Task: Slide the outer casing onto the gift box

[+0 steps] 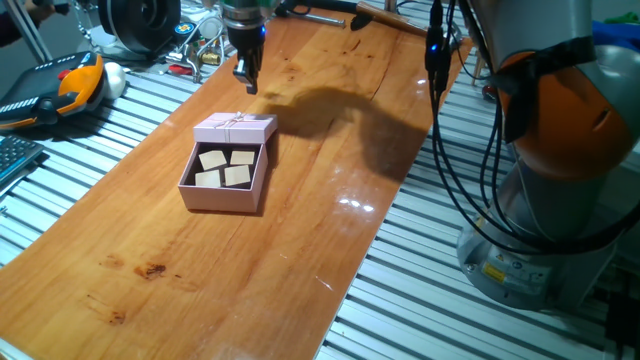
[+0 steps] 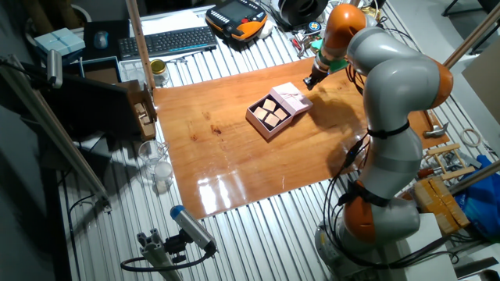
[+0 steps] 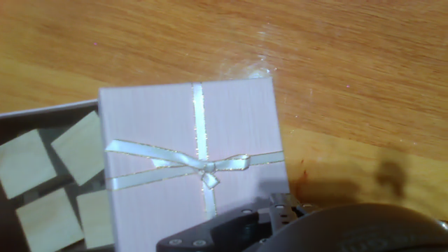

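The outer casing [image 1: 236, 127] is a pale pink square cover with a light bow on top. It lies at the far end of the gift box [image 1: 222, 192] and overlaps that end. The gift box is a pale pink tray with four tan squares [image 1: 226, 168] showing. My gripper [image 1: 245, 78] hangs just beyond the casing, a little above the wood, with its fingers close together and empty. The hand view shows the casing [image 3: 161, 126] from above, covering one end of the tray [image 3: 42, 110]. In the other fixed view, the gripper [image 2: 311, 80] is beside the casing [image 2: 291, 97].
The box sits on a wooden board [image 1: 150, 270] over a slatted metal table. An orange teach pendant [image 1: 60, 85] and tools lie at the far left. A keyboard [image 2: 168, 40] and glass jars [image 2: 156, 168] stand off the board. My arm's base [image 1: 560, 200] is at the right.
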`<state>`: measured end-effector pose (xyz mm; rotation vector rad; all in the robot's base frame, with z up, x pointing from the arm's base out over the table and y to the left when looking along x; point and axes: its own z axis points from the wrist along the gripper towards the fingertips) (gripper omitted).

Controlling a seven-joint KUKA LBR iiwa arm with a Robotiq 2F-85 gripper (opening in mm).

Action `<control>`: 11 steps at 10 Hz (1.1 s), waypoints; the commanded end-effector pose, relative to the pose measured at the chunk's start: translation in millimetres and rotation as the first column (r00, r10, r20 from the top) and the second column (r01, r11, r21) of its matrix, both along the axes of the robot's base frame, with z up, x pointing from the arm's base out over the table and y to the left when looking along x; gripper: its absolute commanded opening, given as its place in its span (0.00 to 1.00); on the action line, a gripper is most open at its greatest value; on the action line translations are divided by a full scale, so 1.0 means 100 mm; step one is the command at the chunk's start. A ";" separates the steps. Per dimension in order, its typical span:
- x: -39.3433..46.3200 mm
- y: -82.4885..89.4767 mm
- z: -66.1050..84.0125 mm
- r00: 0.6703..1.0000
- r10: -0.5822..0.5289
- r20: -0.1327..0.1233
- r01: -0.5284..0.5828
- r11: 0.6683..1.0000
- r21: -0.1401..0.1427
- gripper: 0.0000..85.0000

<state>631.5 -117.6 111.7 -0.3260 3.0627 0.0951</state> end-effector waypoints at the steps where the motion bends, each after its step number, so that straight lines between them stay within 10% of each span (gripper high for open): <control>1: 0.007 -0.01 -0.02 1.000 0.000 0.004 0.000 1.000 0.000 0.00; 6: 0.019 -0.01 -0.08 1.000 -0.004 0.016 0.004 1.000 0.012 0.00; 11: 0.019 -0.01 -0.08 0.998 -0.054 -0.036 0.054 0.999 0.006 0.00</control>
